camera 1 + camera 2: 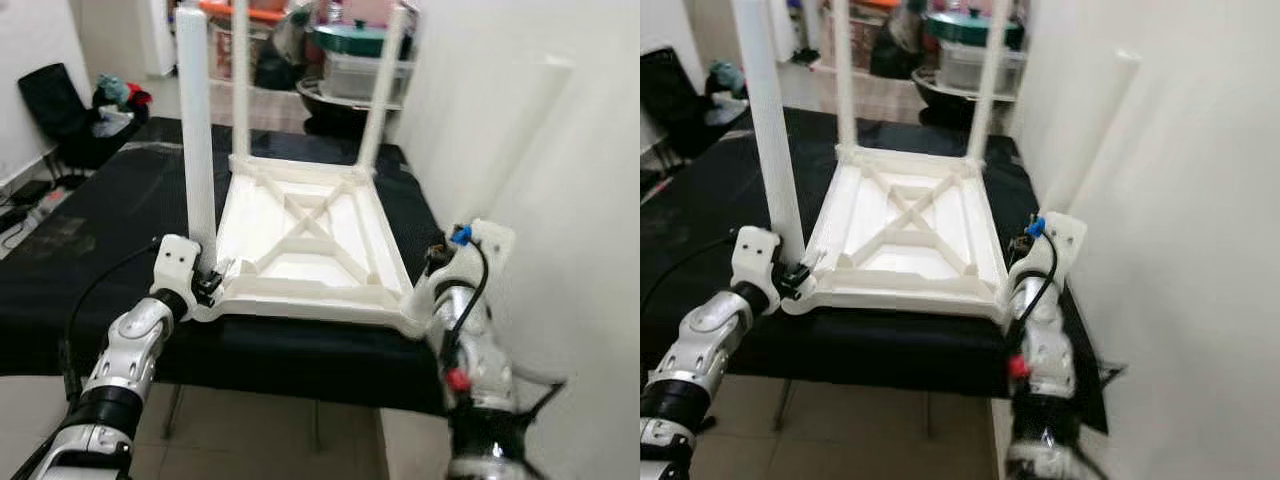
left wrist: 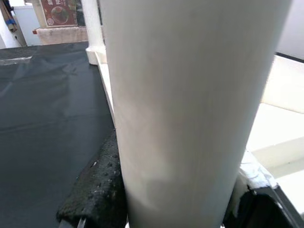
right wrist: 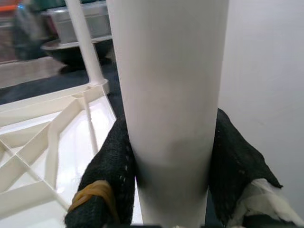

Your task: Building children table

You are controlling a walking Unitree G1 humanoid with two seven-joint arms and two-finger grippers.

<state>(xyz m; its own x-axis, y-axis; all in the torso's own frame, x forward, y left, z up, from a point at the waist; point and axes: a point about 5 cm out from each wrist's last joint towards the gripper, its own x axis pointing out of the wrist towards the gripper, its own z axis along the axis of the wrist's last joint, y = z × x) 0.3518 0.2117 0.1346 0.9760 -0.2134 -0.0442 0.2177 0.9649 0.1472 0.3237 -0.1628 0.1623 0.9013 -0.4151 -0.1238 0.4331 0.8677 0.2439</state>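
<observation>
The white children table (image 1: 310, 240) lies upside down on the black-covered tabletop (image 1: 110, 230), its cross-braced underside facing up and its long side running from the near edge toward the far edge; three legs stand upright from its corners, pointing at the ceiling: the near left leg (image 1: 196, 130) and two far legs (image 1: 240, 80); a fourth leg (image 1: 1095, 130) rises at the near right corner, tilted toward the white wall (image 1: 560, 150); the left gripper (image 1: 212, 283) pinches the base of the near left leg at the tabletop's near edge, its pads (image 2: 95, 190) pressed to the tube; the right gripper (image 3: 171, 190) clasps the fourth leg between its padded fingers (image 3: 107, 185); beyond the far edge, a shelf holds a lidded pot (image 1: 350, 38) and a clear bin (image 1: 360, 75); what is inside them cannot be told
</observation>
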